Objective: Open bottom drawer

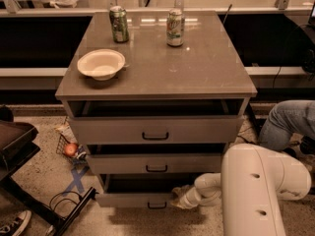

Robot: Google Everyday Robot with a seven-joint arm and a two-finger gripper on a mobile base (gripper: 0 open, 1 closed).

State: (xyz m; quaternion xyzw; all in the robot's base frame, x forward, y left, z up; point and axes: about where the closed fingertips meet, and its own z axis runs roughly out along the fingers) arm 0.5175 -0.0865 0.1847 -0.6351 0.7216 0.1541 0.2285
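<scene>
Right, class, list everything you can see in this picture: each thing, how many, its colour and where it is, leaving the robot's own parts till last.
cabinet: one, grey-taupe, centre, three drawers
bottom drawer: one, grey-taupe, lowest, partly open, black handle
cans: two, green, back of the cabinet top
bowl: one, cream, front left of the top
jeans leg: one, blue, floor right of the cabinet
shoe: one, dark, bottom left corner
tape cross: one, blue, floor left of the cabinet
robot arm: one, white, lower right
claw: one, pale, at the bottom drawer's front, beside its handle
</scene>
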